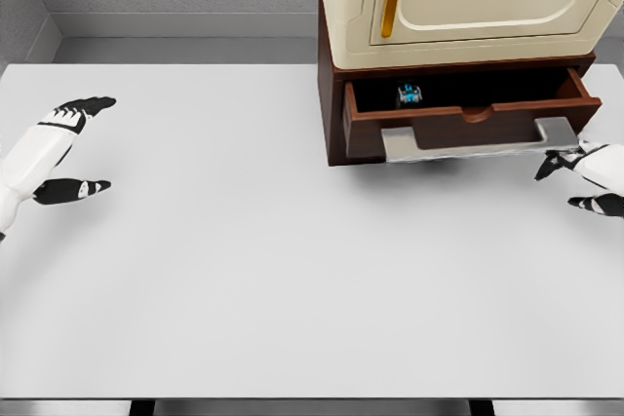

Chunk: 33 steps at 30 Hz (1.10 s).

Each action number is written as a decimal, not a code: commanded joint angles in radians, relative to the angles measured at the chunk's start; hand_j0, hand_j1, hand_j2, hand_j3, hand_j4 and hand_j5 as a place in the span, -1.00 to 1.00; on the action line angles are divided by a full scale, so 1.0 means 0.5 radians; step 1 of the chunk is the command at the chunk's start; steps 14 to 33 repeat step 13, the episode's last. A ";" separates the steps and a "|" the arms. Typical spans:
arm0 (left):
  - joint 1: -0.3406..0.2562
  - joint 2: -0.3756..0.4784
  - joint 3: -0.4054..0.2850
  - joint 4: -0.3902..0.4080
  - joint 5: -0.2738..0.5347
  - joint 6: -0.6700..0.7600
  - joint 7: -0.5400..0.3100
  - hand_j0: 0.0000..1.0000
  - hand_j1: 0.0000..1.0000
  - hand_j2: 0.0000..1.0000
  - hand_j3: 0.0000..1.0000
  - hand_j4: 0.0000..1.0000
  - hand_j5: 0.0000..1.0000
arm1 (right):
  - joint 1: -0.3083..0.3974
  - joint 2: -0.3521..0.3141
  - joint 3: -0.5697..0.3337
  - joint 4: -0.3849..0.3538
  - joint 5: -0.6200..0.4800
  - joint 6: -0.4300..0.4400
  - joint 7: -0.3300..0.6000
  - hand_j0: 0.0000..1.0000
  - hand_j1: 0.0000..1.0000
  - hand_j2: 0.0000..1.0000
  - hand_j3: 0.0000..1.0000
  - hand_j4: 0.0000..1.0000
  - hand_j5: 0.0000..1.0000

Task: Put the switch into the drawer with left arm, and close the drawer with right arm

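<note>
Grey walls behind, flat matte white table [244, 270] filling most of the view; smooth, no texture, nothing on it between the 2 hands.

Left hand [68, 148] sits at the far left edge, well apart from the cabinet; glossy white shell, black fingers spread, thumb splayed low; open, holding nothing; looks like its part is done, best parked there.

Right of centre: cabinet [468, 7] with a cream rounded-panel door, amber vertical handle strip, dark red-brown wooden base; drawer [458, 124] pulled out, same brown wood, boxy, notch cut in the front lip; pale grey flat metal handle plate [478, 140] along the front.

Switch [409, 95] lies inside the drawer, toward the left of the cavity; small, dark, with blue-cyan detail; too small to read its shape further.

Right hand [585, 177] at the right edge, just beside the handle plate's right end; black fingers relaxed and open, gripping nothing; contact with the plate can't be confirmed.

Judgement: remaining step is the close; 1 push is enough, no grasp needed; bring the palm nearer the front's centre, since pushing at the right corner risks skewing the drawer; push straight back, slowly, so the loose switch doesn't slide; keep fingers off the top lip.
</note>
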 commanded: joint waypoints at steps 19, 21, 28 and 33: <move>0.018 0.000 -0.004 -0.043 0.014 0.002 0.001 1.00 1.00 1.00 1.00 1.00 1.00 | 0.080 -0.146 0.035 -0.008 -0.203 -0.007 -0.124 0.49 0.49 0.49 0.49 0.49 0.49; 0.018 0.000 -0.004 -0.043 0.014 0.002 0.001 1.00 1.00 1.00 1.00 1.00 1.00 | 0.080 -0.146 0.035 -0.008 -0.203 -0.007 -0.124 0.49 0.49 0.49 0.49 0.49 0.49; 0.018 0.000 -0.004 -0.043 0.014 0.002 0.001 1.00 1.00 1.00 1.00 1.00 1.00 | 0.080 -0.146 0.035 -0.008 -0.203 -0.007 -0.124 0.49 0.49 0.49 0.49 0.49 0.49; 0.018 0.000 -0.004 -0.043 0.014 0.002 0.001 1.00 1.00 1.00 1.00 1.00 1.00 | 0.080 -0.146 0.035 -0.008 -0.203 -0.007 -0.124 0.49 0.49 0.49 0.49 0.49 0.49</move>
